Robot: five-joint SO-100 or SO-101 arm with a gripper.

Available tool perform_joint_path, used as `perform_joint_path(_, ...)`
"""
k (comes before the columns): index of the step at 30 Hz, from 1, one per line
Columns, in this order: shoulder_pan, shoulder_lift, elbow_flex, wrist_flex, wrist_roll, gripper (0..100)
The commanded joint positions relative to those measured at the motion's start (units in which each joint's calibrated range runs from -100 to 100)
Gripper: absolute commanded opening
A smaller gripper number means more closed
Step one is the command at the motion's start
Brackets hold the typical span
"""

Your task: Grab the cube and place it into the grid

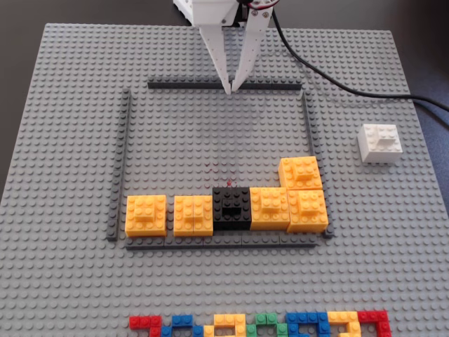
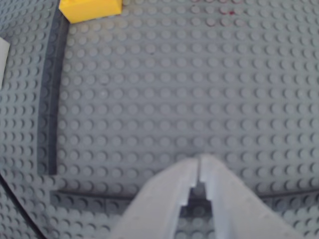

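Sitting square to grid (image 1: 210, 140) — cube (image 1: 379, 143) outside right strip; gripper (image 1: 230, 90) pinched closed, empty.

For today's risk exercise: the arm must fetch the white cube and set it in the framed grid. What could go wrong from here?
1. The gripper is shut and empty by the top strip, far from the cube, which sits outside the grid; a low sweep may catch the right strip.
2. The yellow blocks crowd the bottom row.

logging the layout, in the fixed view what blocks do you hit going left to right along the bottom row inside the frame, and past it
yellow block → yellow block → black block → yellow block → yellow block → white cube, outside the frame
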Motion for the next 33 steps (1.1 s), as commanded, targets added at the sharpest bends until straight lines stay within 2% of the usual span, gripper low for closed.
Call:
perform_joint_path(1,2.8,-2.1,0.5,-0.3,0.3,0)
perform_joint_path(19,2.4,-2.1,0.2,0.1,0.6,0)
perform_joint_path(33,-1.0,6.5,-18.1,3.3,-0.6,0)
